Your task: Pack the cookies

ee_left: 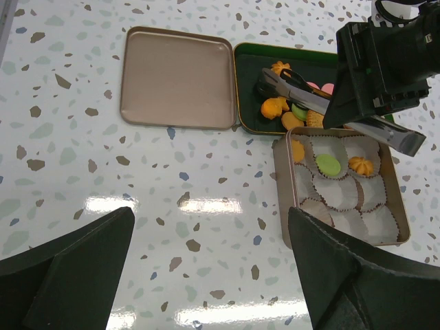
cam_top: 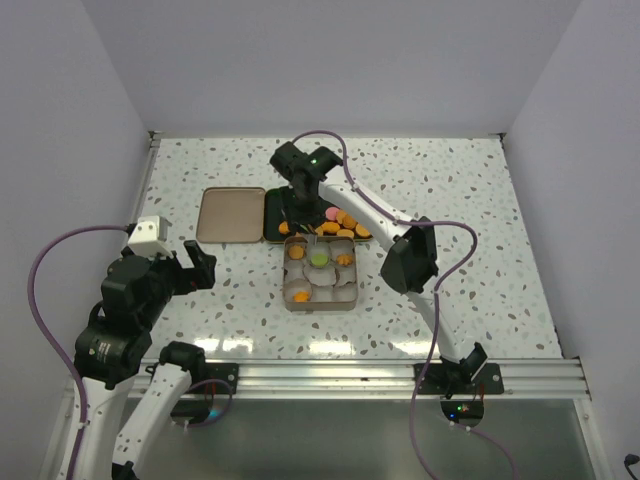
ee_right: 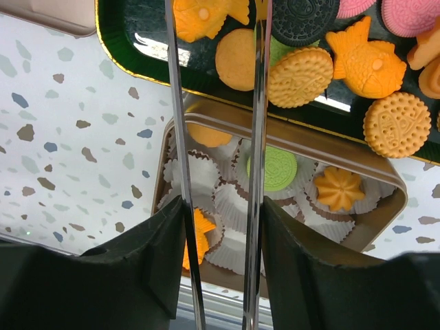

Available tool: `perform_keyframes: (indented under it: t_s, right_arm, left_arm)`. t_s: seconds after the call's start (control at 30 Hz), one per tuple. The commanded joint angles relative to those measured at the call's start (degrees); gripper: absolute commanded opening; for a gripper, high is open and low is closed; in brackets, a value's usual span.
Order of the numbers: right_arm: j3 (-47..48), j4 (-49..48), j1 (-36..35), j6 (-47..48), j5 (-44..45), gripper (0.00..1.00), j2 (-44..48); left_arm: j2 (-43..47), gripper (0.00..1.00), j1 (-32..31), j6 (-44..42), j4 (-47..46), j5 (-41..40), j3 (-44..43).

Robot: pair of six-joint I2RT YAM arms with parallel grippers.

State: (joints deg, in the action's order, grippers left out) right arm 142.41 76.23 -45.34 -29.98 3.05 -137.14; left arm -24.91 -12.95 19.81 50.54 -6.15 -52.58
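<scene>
Looks like four cookies in the tin, plenty left; your right gripper pinches tongs, left gripper spread wide.

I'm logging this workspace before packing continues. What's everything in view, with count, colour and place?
table: one, speckled white, under all
lid: one, tan, left of tray
tray: one, dark green, behind tin
loose cookies: many, mostly orange, in tray
tin: one, tan, table centre
paper cups: about nine, white, in tin
packed cookies: four, three orange, one green, in cups
tongs: one, silver, tips over tray
right claw: one, black, shut on tongs
left claw: one, black, open, near left
</scene>
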Motion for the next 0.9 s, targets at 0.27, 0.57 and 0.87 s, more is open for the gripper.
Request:
perform_keyframes:
  t_s: [0.27, 0.57, 0.87]
  right_arm:
    - [1.1, -0.6, 0.3, -0.2, -0.3, 0.31, -0.1]
    - [0.6, -0.6, 0.4, -0.9, 0.9, 0.28, 8.3]
    - [-6.2, 0.3, 0.3, -3.1, -0.6, 0.28, 21.5]
  left_arm:
    - [0.2, 1.0, -0.4, -1.5, -2.9, 0.4, 0.5]
    - [0.3, 1.0, -0.4, -1.6, -2.8, 0.4, 0.5]
    - [0.5, 1.0, -0.4, -1.7, -3.0, 0.6, 0.5]
